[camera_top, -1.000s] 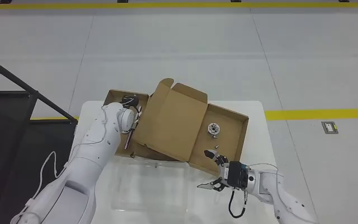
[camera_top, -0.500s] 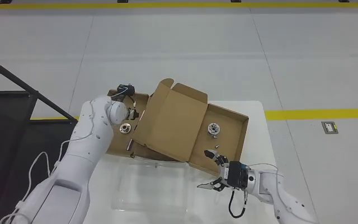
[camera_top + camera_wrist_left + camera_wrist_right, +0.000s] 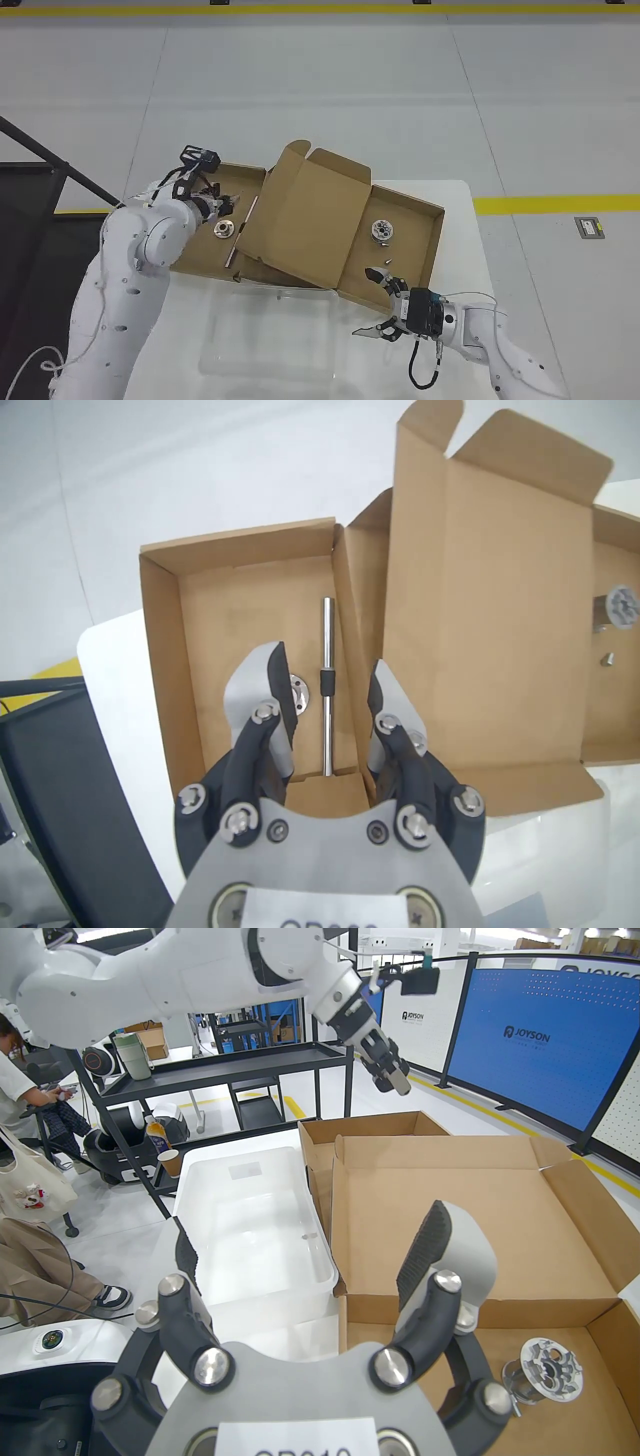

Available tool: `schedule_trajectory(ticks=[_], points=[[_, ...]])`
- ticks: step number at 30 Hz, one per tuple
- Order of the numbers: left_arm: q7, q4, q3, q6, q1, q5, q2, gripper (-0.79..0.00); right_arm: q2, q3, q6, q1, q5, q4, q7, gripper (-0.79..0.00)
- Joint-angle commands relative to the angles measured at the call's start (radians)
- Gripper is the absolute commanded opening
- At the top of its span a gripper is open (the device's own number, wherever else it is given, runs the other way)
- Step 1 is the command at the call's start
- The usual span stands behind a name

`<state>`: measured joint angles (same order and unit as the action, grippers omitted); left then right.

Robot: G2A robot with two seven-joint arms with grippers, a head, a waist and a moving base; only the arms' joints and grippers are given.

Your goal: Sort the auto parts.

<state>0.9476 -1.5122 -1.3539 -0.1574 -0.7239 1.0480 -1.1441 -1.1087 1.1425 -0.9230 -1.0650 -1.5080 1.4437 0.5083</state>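
A: Entry 1, left arm. Where is the left gripper (image 3: 325, 660)?

B: It hangs above the left cardboard box (image 3: 160, 610), clear of its walls. Jaws apart, nothing between them.

A: What is in that box?

B: 1 steel rod (image 3: 327, 635) with a dark collar at mid-length lies along the box floor. 1 flanged disc (image 3: 300, 695) lies just beside it (partly hidden behind a finger in the left wrist view).

A: Entry 2, right arm?

B: The right gripper (image 3: 310, 1228) hangs above the near edge of the right cardboard box (image 3: 435, 235), beside the clear tray (image 3: 250, 1208). Jaws wide apart, holding nothing.

A: And that box?

B: 1 toothed hub (image 3: 547, 1368) rests on the floor. 2 small bolts lie near it, one right up against it.

A: Anything between the 2 boxes?

B: A raised flap (image 3: 310, 225) of the right box leans toward the left one. The tray stands on the white surface (image 3: 460, 195), close against the boxes' near sides. Whether they touch cannot be told.
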Motion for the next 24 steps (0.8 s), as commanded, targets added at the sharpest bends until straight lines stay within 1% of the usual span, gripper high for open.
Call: schedule_trajectory(ticks=[1, 4, 6, 7, 8, 9, 10, 12, 13, 14, 16, 18, 20, 24], points=[[-0.003, -0.129, -0.056, -0.023, -0.087, -0.025, 0.01, -0.388, 0.0, 0.0, 0.0, 0.0, 0.0, 0.0, 0.0, 0.0], [-0.039, -0.231, -0.109, -0.05, -0.167, -0.06, 0.018, -0.394, 0.0, 0.0, 0.0, 0.0, 0.0, 0.0, 0.0, 0.0], [-0.079, -0.279, -0.145, -0.077, -0.218, -0.103, 0.022, -0.357, 0.0, 0.0, 0.0, 0.0, 0.0, 0.0, 0.0, 0.0], [-0.099, -0.301, -0.162, -0.087, -0.241, -0.121, 0.024, -0.314, 0.0, 0.0, 0.0, 0.0, 0.0, 0.0, 0.0, 0.0], [-0.117, -0.322, -0.177, -0.098, -0.262, -0.138, 0.026, -0.237, 0.0, 0.0, 0.0, 0.0, 0.0, 0.0, 0.0, 0.0], [-0.133, -0.342, -0.191, -0.108, -0.281, -0.158, 0.027, -0.077, 0.0, 0.0, 0.0, 0.0, 0.0, 0.0, 0.0, 0.0], [-0.145, -0.36, -0.204, -0.12, -0.297, -0.17, 0.029, 0.0, 0.0, 0.0, 0.0, 0.0, 0.0, 0.0, 0.0, 0.0], [-0.167, -0.386, -0.224, -0.139, -0.321, -0.199, 0.031, 0.0, 0.0, 0.0, 0.0, 0.0, 0.0, 0.0, 0.0, 0.0], [-0.167, -0.386, -0.224, -0.139, -0.321, -0.199, 0.031, 0.0, 0.0, 0.0, 0.0, 0.0, 0.0, 0.0, 0.0, 0.0], [-0.165, -0.383, -0.222, -0.136, -0.318, -0.195, 0.031, -0.121, 0.0, 0.0, 0.0, 0.0, 0.0, 0.0, 0.0, -0.001], [-0.168, -0.387, -0.225, -0.14, -0.322, -0.2, 0.032, -0.061, 0.0, 0.0, 0.0, 0.0, 0.0, 0.0, 0.0, -0.001], [-0.167, -0.386, -0.224, -0.139, -0.321, -0.2, 0.032, -0.021, 0.0, 0.0, 0.0, 0.0, 0.0, 0.0, 0.0, -0.001], [-0.167, -0.386, -0.224, -0.139, -0.321, -0.199, 0.032, -0.003, 0.0, 0.0, 0.0, 0.0, 0.0, 0.0, 0.0, -0.001], [-0.167, -0.386, -0.224, -0.139, -0.321, -0.199, 0.032, -0.001, 0.0, 0.0, 0.0, 0.0, 0.0, 0.0, 0.0, -0.001]])
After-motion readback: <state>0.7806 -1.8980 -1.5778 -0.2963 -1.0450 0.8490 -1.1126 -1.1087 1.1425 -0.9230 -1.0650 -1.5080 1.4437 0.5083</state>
